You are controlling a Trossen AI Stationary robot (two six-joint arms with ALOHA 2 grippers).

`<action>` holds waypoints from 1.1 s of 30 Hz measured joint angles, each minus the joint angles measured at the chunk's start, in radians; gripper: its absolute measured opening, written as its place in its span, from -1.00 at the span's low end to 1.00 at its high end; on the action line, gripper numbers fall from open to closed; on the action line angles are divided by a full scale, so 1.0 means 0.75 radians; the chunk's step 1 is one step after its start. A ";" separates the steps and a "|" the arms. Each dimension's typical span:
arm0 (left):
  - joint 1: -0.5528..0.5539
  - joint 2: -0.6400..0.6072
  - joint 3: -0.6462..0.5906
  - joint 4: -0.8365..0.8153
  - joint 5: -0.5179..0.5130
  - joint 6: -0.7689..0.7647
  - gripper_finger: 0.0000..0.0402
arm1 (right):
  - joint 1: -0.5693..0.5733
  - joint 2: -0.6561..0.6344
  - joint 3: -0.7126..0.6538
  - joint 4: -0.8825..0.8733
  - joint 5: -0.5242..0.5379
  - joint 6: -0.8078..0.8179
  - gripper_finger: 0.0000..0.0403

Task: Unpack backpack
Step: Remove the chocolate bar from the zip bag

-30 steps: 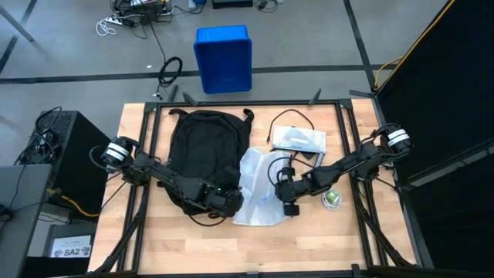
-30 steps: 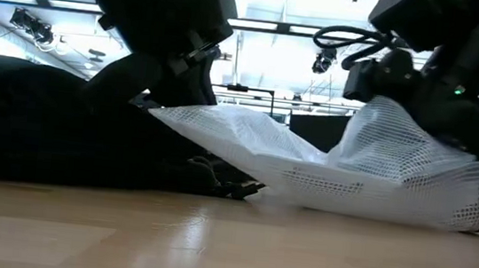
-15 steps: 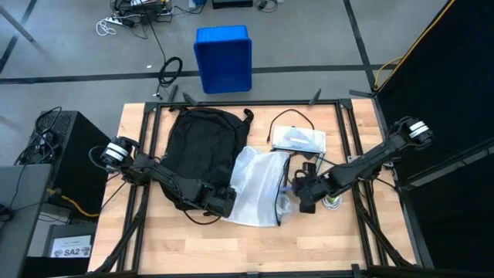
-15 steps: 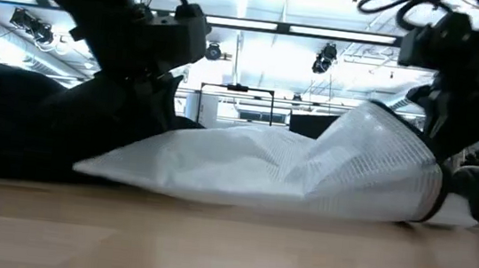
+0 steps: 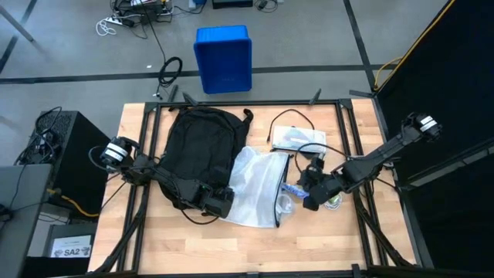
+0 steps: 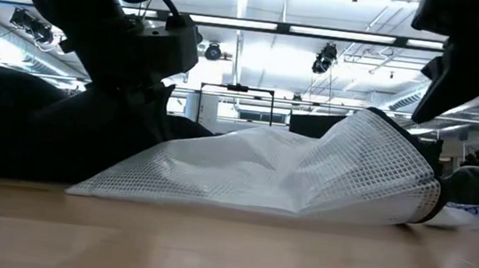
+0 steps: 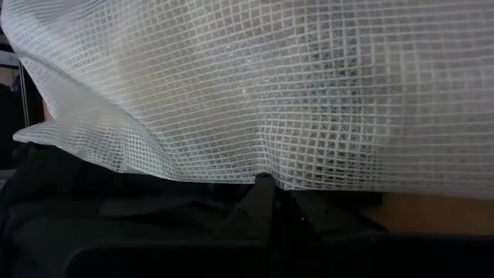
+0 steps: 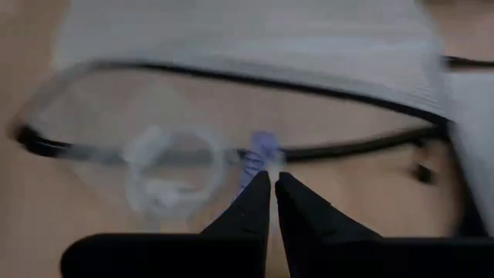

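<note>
Backpack (image 5: 199, 147) lies flat, centre-left of the high view, rounded top toward the upper edge of the frame. White mesh pouch (image 5: 257, 188) sprawls just right of it, its near edge overlapping the pack's lower right corner; black-trimmed mouth faces right.

Left gripper (image 5: 219, 201) sits at the pack's lower right corner, right where the pouch overlaps it. Left wrist view shows the fingers pressed together at the hem of the mesh, with dark fabric beneath. Cannot tell whether they pinch mesh, pack fabric or nothing.

Right gripper (image 5: 310, 193) is right of the pouch mouth, fingers (image 8: 253, 202) pressed together, tips above a small blue item (image 5: 294, 188) beside a clear plastic ring (image 8: 166, 167). No hold visible; blurred.

Risks, as judged:
- Blue item is small and is not caught. A quick lift could drop it back at the mouth.
- If the left fingers have mesh, any pull from the right drags the pouch and stretches it between the arms.
- Black cord (image 5: 297, 147) loops near the right arm; a sweep could snag it.
- Green-topped round item (image 5: 333, 198) is just beside the right gripper and could get knocked.
</note>
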State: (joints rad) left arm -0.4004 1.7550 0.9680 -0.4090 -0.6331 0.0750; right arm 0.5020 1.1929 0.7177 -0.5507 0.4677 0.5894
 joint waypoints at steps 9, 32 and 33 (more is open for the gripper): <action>0.000 0.002 -0.001 0.031 0.004 0.002 -1.00 | -0.045 0.238 0.001 0.144 -0.105 -0.104 -0.46; 0.000 0.003 -0.001 0.042 0.005 0.003 -1.00 | -0.218 0.365 -0.001 0.177 -0.094 -0.155 -0.92; 0.000 0.003 -0.001 0.042 0.004 0.003 -1.00 | -0.218 0.334 -0.001 0.166 -0.090 -0.155 -0.94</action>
State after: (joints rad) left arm -0.4004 1.7569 0.9676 -0.3779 -0.6297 0.0772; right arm 0.3386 1.4438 0.7174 -0.4264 0.4000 0.4728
